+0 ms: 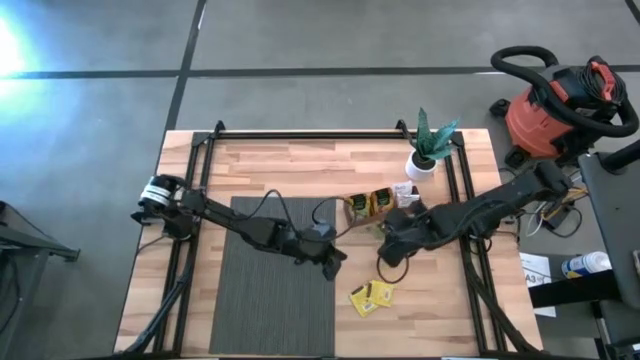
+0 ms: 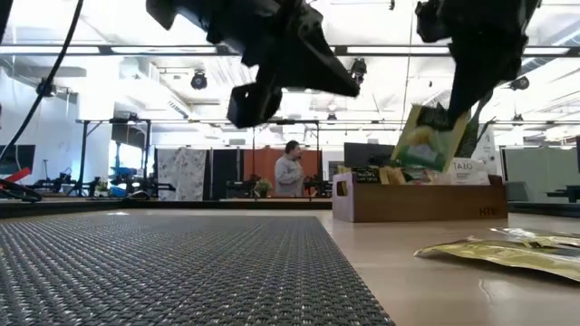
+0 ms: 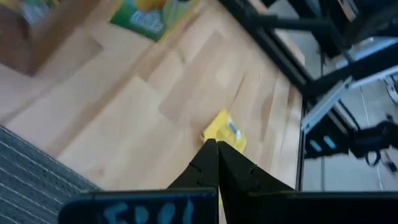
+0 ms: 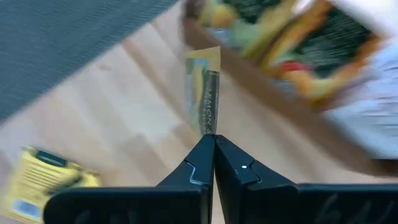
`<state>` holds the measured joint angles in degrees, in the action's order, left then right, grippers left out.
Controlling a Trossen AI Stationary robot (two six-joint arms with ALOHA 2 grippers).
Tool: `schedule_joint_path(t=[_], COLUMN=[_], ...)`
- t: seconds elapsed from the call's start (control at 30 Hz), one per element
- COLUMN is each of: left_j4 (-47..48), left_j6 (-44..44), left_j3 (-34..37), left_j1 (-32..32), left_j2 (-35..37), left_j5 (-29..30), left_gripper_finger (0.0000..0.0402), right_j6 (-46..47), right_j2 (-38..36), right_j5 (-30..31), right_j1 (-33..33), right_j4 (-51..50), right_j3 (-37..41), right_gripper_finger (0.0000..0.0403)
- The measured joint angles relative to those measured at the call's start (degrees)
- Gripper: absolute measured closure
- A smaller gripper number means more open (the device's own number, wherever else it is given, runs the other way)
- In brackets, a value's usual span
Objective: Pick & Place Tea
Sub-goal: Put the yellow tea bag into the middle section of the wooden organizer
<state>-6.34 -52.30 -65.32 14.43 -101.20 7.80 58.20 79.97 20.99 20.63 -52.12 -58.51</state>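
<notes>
Right gripper pinched on one green tea sachet, held in the air just beside the wooden tray (more sachets inside). Two yellow sachets lie on the table. Left gripper closed, empty, in the air to the left of them.

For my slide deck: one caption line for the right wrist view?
Right gripper shut on a green sachet, held above the wooden table beside the tea tray.

"tazo" reads on a white box in the wooden tray.
</notes>
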Motion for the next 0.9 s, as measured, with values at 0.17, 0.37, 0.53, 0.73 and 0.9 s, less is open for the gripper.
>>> schedule_joint_path(t=[0.17,0.37,0.53,0.73,0.9], left_j4=[-0.09,-0.05,-0.14,1.58,3.32], left_j6=[0.87,1.16,0.99,2.21,4.87], left_j3=[0.0,0.0,0.0,0.0,0.0], left_j1=[0.05,0.05,-0.23,-4.06,-8.32], left_j2=[2.27,4.16,6.02,8.35,10.15], left_j5=[4.58,6.86,8.32,10.14,9.57], left_gripper_finger=[0.0401,0.0401,0.0401,0.0401,0.0401], right_j6=[-9.14,-27.95,-48.15,-64.36,-71.57], right_j2=[-3.27,-4.49,-3.89,-1.77,2.06], right_j5=[1.56,2.01,-0.56,-12.04,-12.44], right_j1=[-3.08,-8.83,-14.51,-21.26,-24.68], right_j4=[-10.95,-16.27,-12.86,-4.38,-4.43], right_j3=[-3.87,-8.1,-10.48,-10.77,-10.86], right_gripper_finger=[0.0394,0.0394,0.0394,0.0394,0.0394])
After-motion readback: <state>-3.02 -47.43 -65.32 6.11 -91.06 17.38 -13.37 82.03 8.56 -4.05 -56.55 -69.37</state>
